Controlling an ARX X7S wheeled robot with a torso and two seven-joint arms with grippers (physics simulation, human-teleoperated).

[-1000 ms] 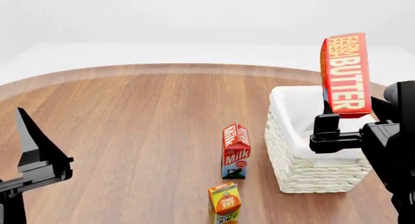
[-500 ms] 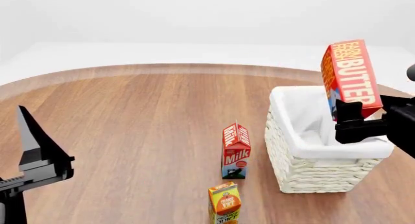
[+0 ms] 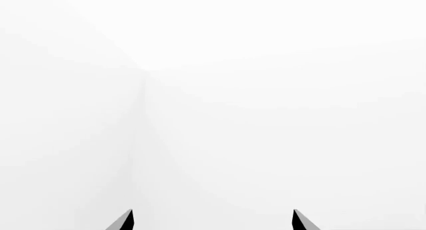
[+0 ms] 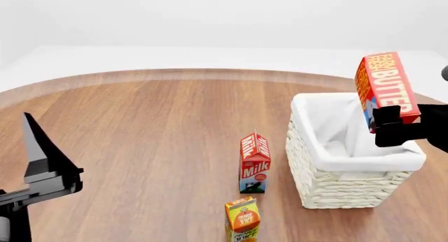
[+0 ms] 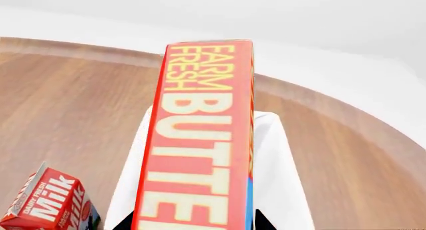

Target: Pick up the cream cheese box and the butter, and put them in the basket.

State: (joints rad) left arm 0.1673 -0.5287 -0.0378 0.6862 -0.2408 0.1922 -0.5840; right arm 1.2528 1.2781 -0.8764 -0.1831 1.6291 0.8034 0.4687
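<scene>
The butter (image 4: 388, 87), a red-orange box with yellow lettering, is held upright and slightly tilted above the far right part of the basket (image 4: 336, 189). My right gripper (image 4: 390, 125) is shut on its lower end. The right wrist view shows the butter (image 5: 199, 140) filling the space between the right gripper (image 5: 193, 223) fingers, with the basket's white liner (image 5: 276, 165) beneath it. My left gripper (image 4: 33, 147) is raised at the near left, far from everything. In the left wrist view, the left gripper (image 3: 212, 214) stands open on blank white. The cream cheese box is out of view.
A red-and-white milk carton (image 4: 255, 163) stands just left of the basket, with an orange juice carton (image 4: 242, 219) nearer to me. The milk carton (image 5: 50, 202) also shows in the right wrist view. The wooden table (image 4: 154, 132) has a curved far edge.
My right gripper has carried the butter to the right and lower, from over the basket's middle to its right side. The left arm has barely moved.
</scene>
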